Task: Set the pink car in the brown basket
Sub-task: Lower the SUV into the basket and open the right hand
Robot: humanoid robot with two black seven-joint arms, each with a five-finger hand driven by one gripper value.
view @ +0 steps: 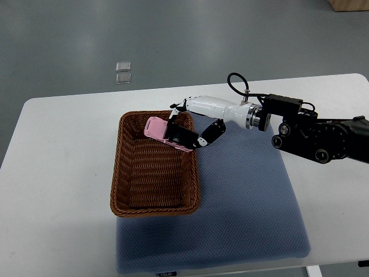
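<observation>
The pink car (158,129) is held above the far right part of the brown wicker basket (124,173). My right hand (185,130) comes in from the right edge and is shut on the car, its black fingers wrapped around the car's right end. The car is tilted, with its left end over the basket's inside. The basket stands at the left of the blue mat, and nothing else shows inside it. My left arm does not show.
A blue-grey mat (248,196) covers the middle and right of the white table (52,173). Two small clear squares (123,71) lie on the grey floor beyond the table. A wooden box corner (349,4) shows at the top right.
</observation>
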